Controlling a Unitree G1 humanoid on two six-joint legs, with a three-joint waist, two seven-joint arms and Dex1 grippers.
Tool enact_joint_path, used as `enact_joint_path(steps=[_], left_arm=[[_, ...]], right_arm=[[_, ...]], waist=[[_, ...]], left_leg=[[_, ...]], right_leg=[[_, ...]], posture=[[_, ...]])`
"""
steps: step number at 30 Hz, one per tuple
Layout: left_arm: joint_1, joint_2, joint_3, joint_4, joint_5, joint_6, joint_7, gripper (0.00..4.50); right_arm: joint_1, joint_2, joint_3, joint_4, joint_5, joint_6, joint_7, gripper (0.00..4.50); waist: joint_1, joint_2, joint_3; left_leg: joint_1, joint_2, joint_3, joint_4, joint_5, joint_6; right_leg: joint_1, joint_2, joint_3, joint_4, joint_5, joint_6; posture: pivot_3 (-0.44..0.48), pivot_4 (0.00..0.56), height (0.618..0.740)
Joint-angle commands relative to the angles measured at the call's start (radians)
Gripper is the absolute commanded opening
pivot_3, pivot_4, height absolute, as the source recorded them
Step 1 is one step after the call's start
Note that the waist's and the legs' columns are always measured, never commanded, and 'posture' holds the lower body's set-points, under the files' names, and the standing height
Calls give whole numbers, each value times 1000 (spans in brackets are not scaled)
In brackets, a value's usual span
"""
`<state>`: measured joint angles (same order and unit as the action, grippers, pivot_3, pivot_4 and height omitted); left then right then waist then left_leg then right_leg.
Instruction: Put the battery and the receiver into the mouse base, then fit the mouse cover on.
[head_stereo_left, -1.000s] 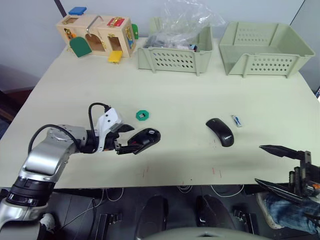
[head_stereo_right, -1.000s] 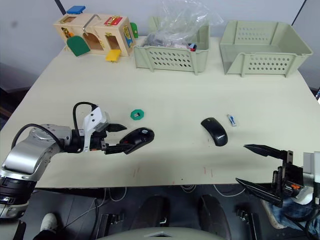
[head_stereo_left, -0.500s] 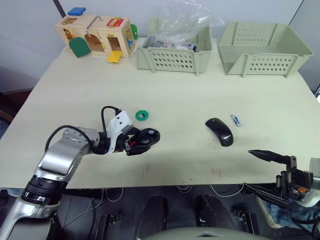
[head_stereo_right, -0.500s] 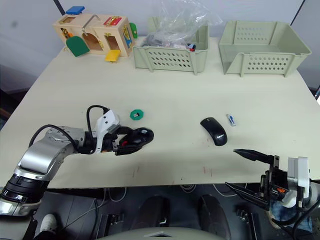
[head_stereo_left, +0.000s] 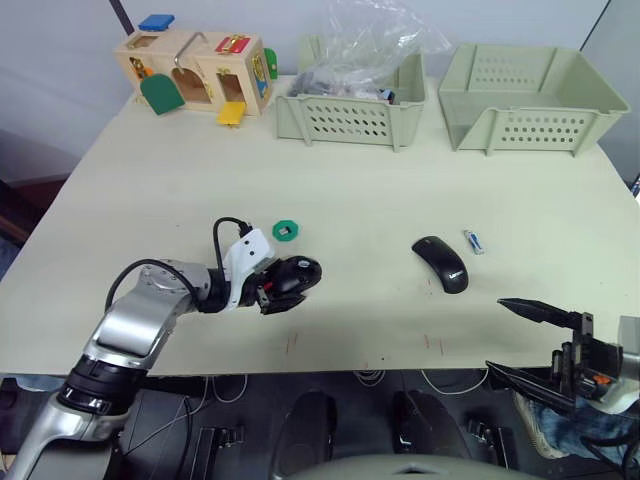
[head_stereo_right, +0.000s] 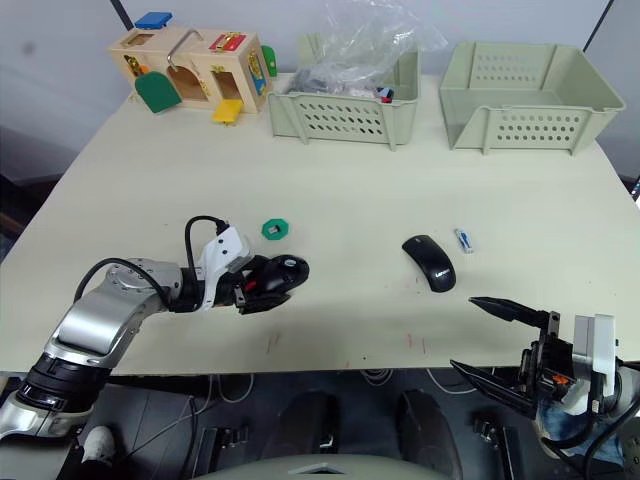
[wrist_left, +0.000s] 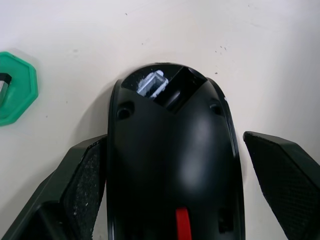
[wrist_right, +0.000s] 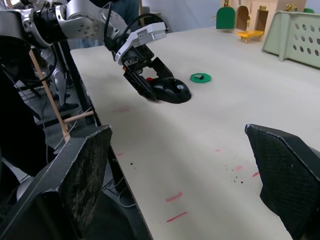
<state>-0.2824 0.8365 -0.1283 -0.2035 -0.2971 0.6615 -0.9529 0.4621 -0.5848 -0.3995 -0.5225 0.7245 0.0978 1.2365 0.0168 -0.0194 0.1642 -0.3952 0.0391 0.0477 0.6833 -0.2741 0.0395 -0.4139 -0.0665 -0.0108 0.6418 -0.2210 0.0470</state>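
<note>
Green disc (head_stereo_left: 286, 231) mid-table; wooden latch box (head_stereo_left: 192, 71), two baskets (head_stereo_left: 352, 105) behind

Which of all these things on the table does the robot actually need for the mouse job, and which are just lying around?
Needed: mouse base, between the left gripper fingers; mouse cover; battery.

Lying about: green disc, wooden latch box, basket with plastic bag, empty basket.

A black mouse base (wrist_left: 172, 165) with a red patch and a pale grey insert in its recess is seen on the cream table (head_stereo_left: 360, 190). The mouse cover (head_stereo_left: 440, 263) is glossy black, the battery (head_stereo_left: 474, 242) blue and silver. A green disc (head_stereo_left: 286, 231), two pale green perforated baskets (head_stereo_left: 530, 95) and a light wooden box (head_stereo_left: 195, 70) with green, yellow, red and blue parts are shown. Faint red marks (head_stereo_left: 432, 344) are seen on the table.
</note>
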Motion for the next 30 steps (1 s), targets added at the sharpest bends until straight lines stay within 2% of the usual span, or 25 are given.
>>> enact_joint_path(steps=[1, 6, 7, 8, 10, 19, 24, 30], left_arm=[[-18, -7, -2, 1, 12, -17, 3, 4500], [-20, -9, -3, 12, 19, -24, -1, 4500], [-17, -8, -1, 11, 18, -25, -2, 3965], [-15, -10, 0, 13, 19, -28, -2, 3775], [-11, -13, 2, 12, 18, -31, -5, 2923], [-33, 5, 16, 10, -6, -72, -77, 2924], [-124, -8, -74, 9, 13, -123, -198, 2924], [-253, -83, -208, 35, 62, -135, -253, 2924]], right_arm=[[1, -12, -10, -29, 19, -8, -9, 4465], [5, -14, -12, -37, 24, -4, -17, 4465], [8, -14, -12, -39, 24, -5, -18, 4500], [9, -14, -12, -41, 25, -4, -20, 4500], [13, -13, -13, -45, 27, -4, -25, 4500], [37, -10, -28, -66, 39, -3, -43, 4500], [74, -8, -53, -76, 40, 3, -78, 4500], [117, -27, -76, -110, 39, 56, -152, 4500]], waist=[[0, 0, 0], [-1, 0, 0], [-1, 0, 0], [-1, 0, 0], [-1, 0, 0], [-1, 0, 0], [5, 0, 0], [2, 0, 0]], left_leg=[[0, 0, 0, 0, 0, 0], [0, 0, 0, 0, 0, 0], [0, 0, 0, 0, 0, 0], [0, 0, 0, 0, 0, 0], [0, 0, 0, 0, 0, 0], [0, 0, 0, 0, 0, 0], [-1, 0, 0, 1, 0, 0], [-1, -1, 1, 1, 0, 0]], right_leg=[[0, 0, 0, 0, 0, 0], [0, 0, 0, 0, 1, -1], [0, 0, 0, 0, 1, -1], [0, 0, 0, 0, 1, -1], [0, 0, 0, 0, 1, -1], [0, 0, 0, 0, 1, -1], [0, 0, 0, 0, 0, -1], [0, 0, 0, 0, 1, -1]], posture=[[0, 150, 740], [0, 150, 740], [0, 150, 740], [0, 150, 740], [0, 150, 740], [0, 150, 740], [0, 150, 740], [0, 150, 740]])
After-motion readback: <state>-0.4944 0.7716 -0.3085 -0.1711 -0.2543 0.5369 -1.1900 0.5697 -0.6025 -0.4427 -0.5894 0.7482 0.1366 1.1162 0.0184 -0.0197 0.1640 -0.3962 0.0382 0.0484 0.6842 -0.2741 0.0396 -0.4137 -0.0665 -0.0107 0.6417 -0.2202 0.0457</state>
